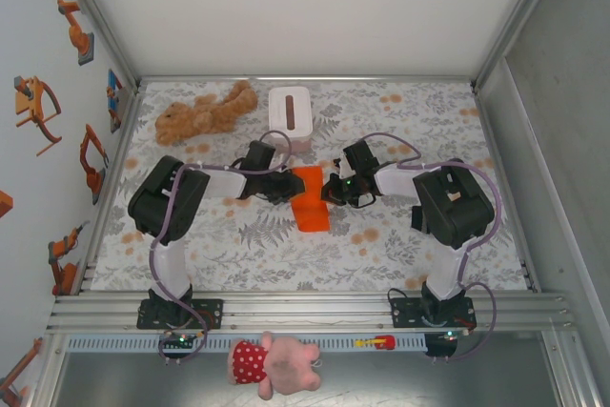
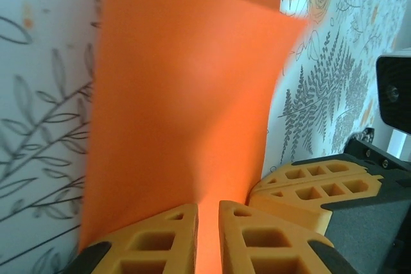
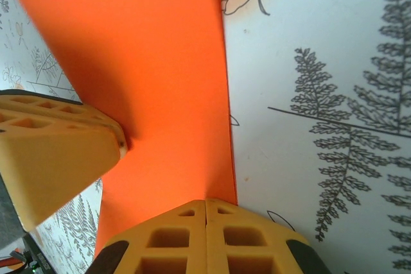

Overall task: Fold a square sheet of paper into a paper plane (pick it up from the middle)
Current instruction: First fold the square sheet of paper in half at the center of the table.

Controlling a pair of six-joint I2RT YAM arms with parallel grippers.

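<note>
1. Orange square sheet of paper (image 2: 186,107) shows as a narrow folded strip on the surface (image 3: 334,62), directly ahead of both tools and between them.
2. Left tool (image 2: 207,208): nearly closed, fingers slightly apart over the sheet.
3. Right tool (image 3: 205,202): pressed together at the opposite edge. Whether it grips the paper cannot be confirmed.
4. Recommended: pinch firmly with the left tool, align the edges, then press the crease slowly to avoid tearing.

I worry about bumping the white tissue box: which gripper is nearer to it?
Left. The left gripper sits just in front of the white tissue box, at the left edge of the orange sheet; the right gripper is farther right, across the sheet.
</note>
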